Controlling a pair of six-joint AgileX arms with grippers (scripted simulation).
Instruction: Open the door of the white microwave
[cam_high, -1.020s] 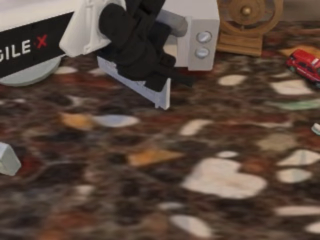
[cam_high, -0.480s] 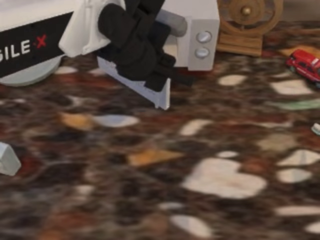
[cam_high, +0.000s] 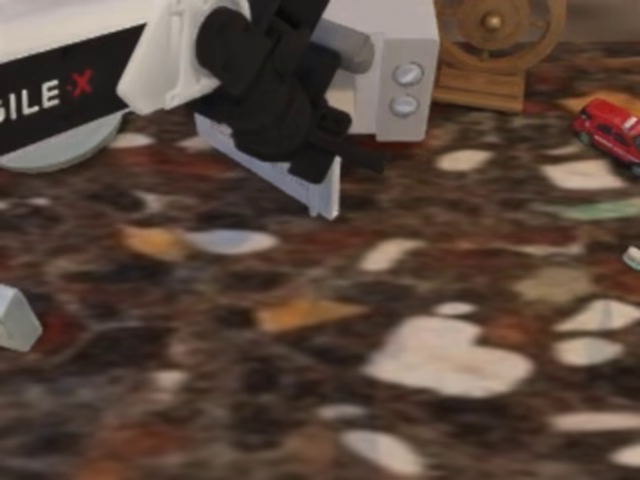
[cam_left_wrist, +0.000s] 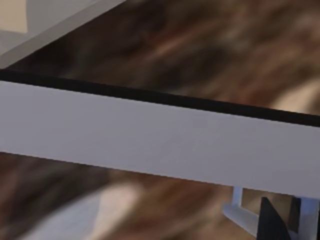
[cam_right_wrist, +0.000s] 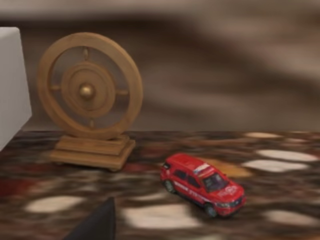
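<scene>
The white microwave (cam_high: 400, 55) stands at the back of the table, its two silver knobs (cam_high: 406, 88) facing forward. Its door (cam_high: 290, 172) is swung partly open, with the free edge pointing toward the table's front. My left gripper (cam_high: 335, 150) hangs over that door near its free edge and is shut on it. In the left wrist view the door's top edge (cam_left_wrist: 160, 135) runs across as a white band, and a black fingertip (cam_left_wrist: 272, 222) shows beside the handle (cam_left_wrist: 240, 210). My right gripper (cam_right_wrist: 102, 225) is parked to the right, outside the top view.
A wooden wheel ornament (cam_high: 495, 45) stands right of the microwave. A red toy car (cam_high: 608, 125) sits near the right edge. A small pale object (cam_high: 15, 318) lies at the left edge. The table is dark speckled stone.
</scene>
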